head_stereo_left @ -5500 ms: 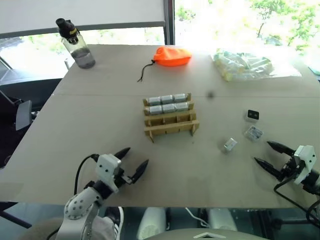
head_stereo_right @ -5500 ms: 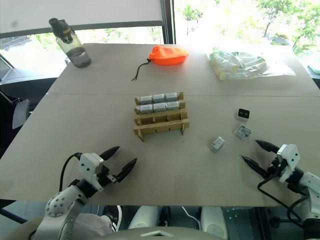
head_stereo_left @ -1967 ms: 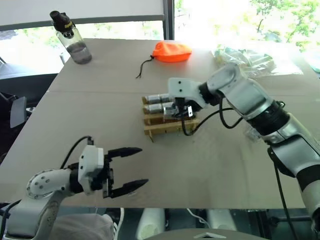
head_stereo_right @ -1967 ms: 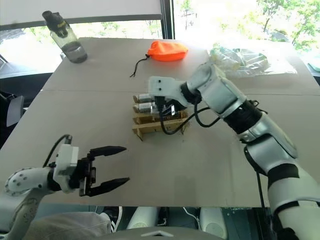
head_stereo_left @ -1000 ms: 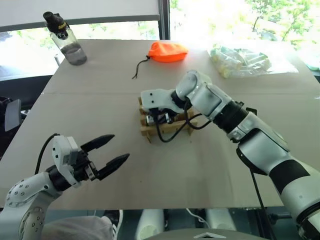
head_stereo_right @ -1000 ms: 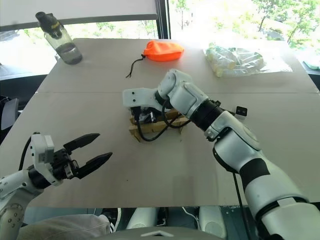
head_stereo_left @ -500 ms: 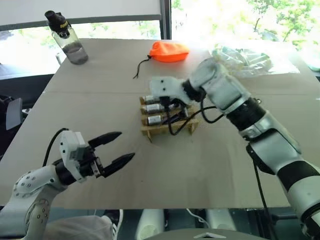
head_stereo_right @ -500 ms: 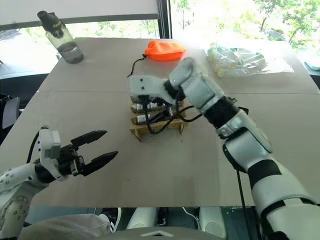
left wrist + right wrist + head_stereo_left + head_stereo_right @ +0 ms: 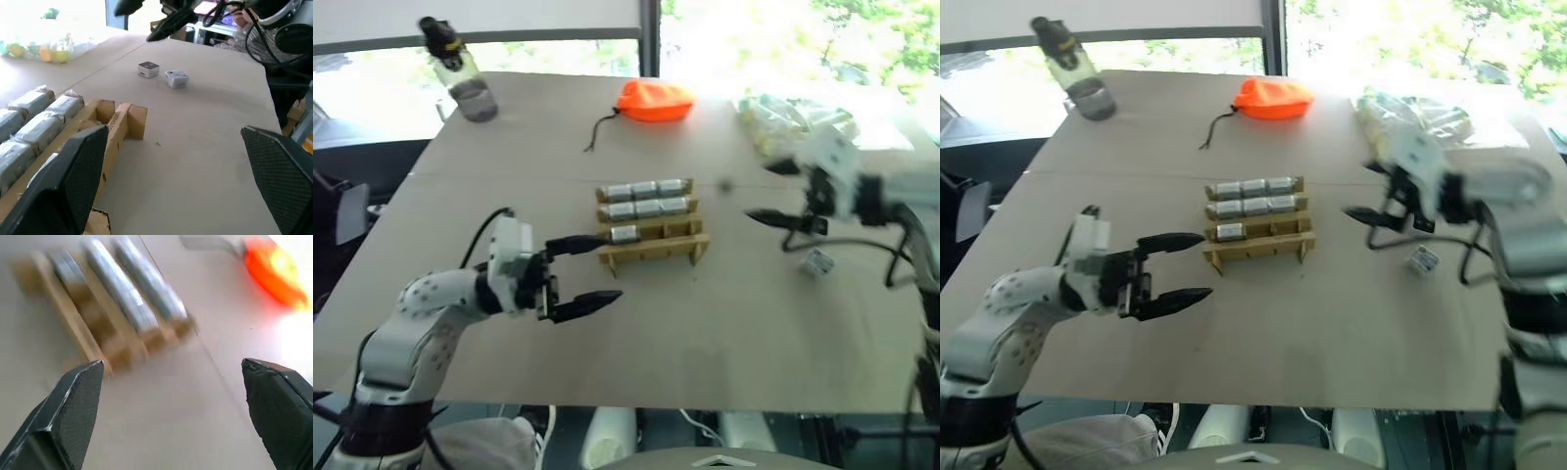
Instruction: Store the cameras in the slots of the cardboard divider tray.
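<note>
At the lower left of the left eye view the left gripper (image 9: 588, 270) hangs over the table (image 9: 705, 333) with its two black fingers spread and nothing between them, just left of the cardboard divider tray (image 9: 652, 250). The tray sits at the frame's centre — tan slat walls in parallel rows, the two upper rows each packed with three silver-grey cameras (image 9: 646, 190), the third row holding a single one at its left end. To the right, the right gripper (image 9: 781, 193) hovers with fingers spread wide and empty; below it one loose camera (image 9: 818, 263) lies on the table — a small pale box.
</note>
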You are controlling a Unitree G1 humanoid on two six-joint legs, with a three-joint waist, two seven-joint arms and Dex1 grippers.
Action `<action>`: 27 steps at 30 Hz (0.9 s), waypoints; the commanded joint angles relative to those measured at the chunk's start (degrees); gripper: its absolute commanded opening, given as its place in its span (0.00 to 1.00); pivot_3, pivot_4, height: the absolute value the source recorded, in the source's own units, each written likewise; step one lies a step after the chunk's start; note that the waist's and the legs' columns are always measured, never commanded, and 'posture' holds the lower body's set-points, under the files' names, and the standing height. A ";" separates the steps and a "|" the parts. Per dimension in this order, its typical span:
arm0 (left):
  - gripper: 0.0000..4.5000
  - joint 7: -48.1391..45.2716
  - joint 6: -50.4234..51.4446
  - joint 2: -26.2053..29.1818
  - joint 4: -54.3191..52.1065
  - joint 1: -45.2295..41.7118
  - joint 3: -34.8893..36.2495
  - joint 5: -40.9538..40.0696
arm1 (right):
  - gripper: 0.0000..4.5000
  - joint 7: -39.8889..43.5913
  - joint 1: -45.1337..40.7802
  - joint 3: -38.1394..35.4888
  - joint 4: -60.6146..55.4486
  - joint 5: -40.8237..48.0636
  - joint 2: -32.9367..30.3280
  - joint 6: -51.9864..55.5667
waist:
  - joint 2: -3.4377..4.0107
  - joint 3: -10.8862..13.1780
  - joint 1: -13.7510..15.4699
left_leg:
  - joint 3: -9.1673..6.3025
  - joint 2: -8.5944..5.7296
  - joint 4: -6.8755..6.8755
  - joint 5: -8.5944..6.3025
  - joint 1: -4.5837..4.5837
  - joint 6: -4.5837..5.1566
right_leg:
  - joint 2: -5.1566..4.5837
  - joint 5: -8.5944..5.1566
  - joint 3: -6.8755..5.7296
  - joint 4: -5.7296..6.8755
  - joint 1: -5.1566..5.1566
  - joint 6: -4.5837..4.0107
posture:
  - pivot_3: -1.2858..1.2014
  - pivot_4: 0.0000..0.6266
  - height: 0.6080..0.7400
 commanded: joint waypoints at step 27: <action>1.00 -4.95 -1.32 -1.57 4.01 -8.29 -5.64 4.57 | 0.94 -6.06 11.54 -1.43 19.33 4.04 -1.75 -15.01 | -0.02 0.21 -1.53 | 0.09 0.04 -0.10 0.02 0.75 -0.02 | 0.06 -0.04 0.56 0.15 0.39 0.06 | 0.52 0.24 0.89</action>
